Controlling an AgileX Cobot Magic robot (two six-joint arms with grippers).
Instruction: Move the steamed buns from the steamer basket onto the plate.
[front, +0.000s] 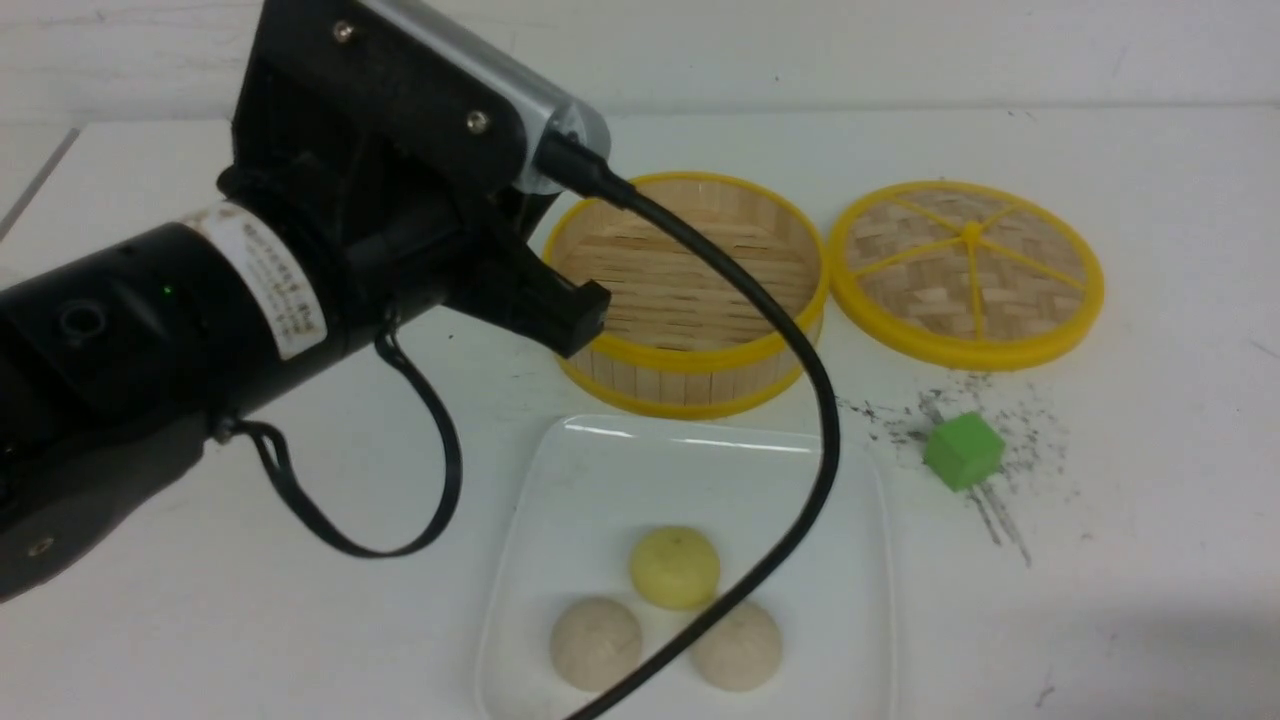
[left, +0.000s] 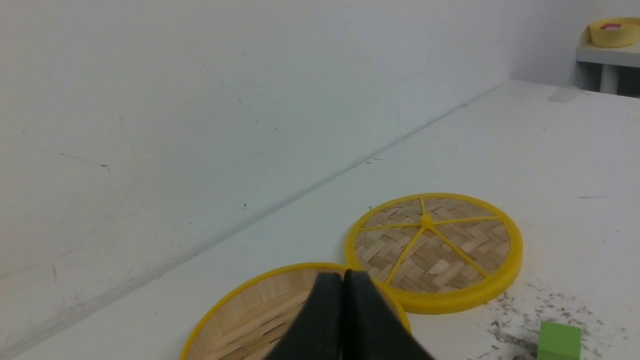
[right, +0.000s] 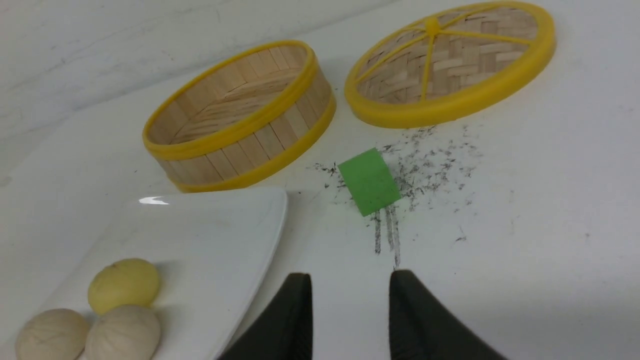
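Buns (front: 675, 568) three, all on one plate (front: 600, 480): two pale, one yellow. One basket (front: 690, 375), one lid (front: 968, 272), one green cube (front: 963, 451). Left gripper (left: 344, 277) pressed together, right gripper (right: 350, 277) apart

Bearing, on a white table (front: 1150, 250), a bamboo steamer basket (front: 690, 355); carrying a woven yellow-rimmed lid (front: 967, 272) just right of that basket, a white square plate (front: 640, 480) just before it, a green cube (front: 963, 450) front-right, sitting among dark specks (right: 430, 155).
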